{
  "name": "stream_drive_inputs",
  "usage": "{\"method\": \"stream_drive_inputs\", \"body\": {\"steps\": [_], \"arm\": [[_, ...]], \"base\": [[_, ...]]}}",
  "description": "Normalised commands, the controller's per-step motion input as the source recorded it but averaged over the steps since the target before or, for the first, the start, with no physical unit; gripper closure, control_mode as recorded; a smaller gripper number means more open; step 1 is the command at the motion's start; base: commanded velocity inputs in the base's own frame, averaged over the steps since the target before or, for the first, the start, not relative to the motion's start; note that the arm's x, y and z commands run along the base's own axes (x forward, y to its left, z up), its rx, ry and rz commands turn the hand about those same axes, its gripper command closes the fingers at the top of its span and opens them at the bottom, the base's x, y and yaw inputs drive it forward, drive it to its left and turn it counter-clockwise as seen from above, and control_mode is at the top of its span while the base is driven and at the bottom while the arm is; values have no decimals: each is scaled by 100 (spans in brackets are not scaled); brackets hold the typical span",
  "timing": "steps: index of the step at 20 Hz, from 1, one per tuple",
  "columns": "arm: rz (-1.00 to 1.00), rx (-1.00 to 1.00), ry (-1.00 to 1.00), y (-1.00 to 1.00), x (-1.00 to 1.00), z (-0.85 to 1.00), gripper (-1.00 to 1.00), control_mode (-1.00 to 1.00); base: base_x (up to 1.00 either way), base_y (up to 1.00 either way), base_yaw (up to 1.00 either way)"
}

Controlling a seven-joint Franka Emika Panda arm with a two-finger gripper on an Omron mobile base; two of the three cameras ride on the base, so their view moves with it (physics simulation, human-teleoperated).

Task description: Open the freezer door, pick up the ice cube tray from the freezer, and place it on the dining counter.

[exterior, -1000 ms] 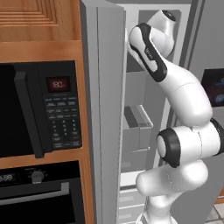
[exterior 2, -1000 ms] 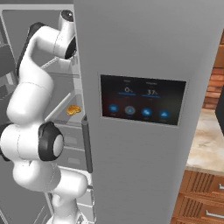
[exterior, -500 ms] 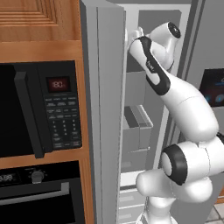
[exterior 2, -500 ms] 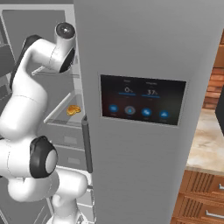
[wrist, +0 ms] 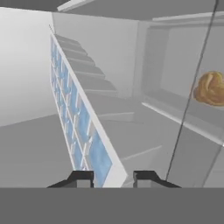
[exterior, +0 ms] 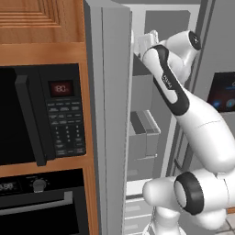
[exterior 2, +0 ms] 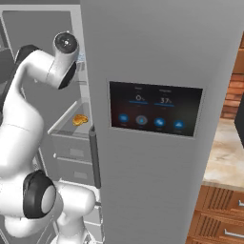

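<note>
The freezer door (exterior: pixel 114 114) stands swung open, its grey panel edge-on toward me. Inside the white freezer (exterior: pixel 144 98) my arm reaches up to the top shelf, where the gripper (exterior: pixel 141 42) sits. In the hand view the ice cube tray (wrist: pixel 78 118), white with rows of pale blue cubes, runs away from the gripper (wrist: pixel 113 177) toward the upper left. Its near end lies between the two dark fingertips (wrist: pixel 83 177), which are closed against it. The dining counter is out of view.
An orange food item (wrist: pixel 211 87) lies on a shelf to the right, also seen as an orange lump (exterior 2: pixel 79 119) below the hand. The touchscreen door (exterior 2: pixel 155 114) is closed. Microwave (exterior: pixel 41 114) and oven (exterior: pixel 36 206) flank the freezer door. A short beige counter (exterior 2: pixel 228 157) sits at right.
The arm has stretched further into the top of the freezer. The jaws have narrowed onto the tray's end.
</note>
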Motion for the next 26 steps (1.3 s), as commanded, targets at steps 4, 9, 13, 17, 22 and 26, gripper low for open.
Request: {"method": "stream_drive_inputs", "body": {"steps": [4,9,13,17,22,26], "arm": [[0,5,0,0,-64,29,100,-100],[3,1,0,-1,-70,14,100,-100],[7,0,0,0,-84,0,100,-100],[10,0,0,-5,-84,0,100,-100],[11,2,-8,-19,-85,0,100,-100],[11,0,-12,-5,-88,0,100,-100]], "base": [[0,0,0],[0,0,0],[0,0,0],[0,0,0],[0,0,0],[0,0,0]]}}
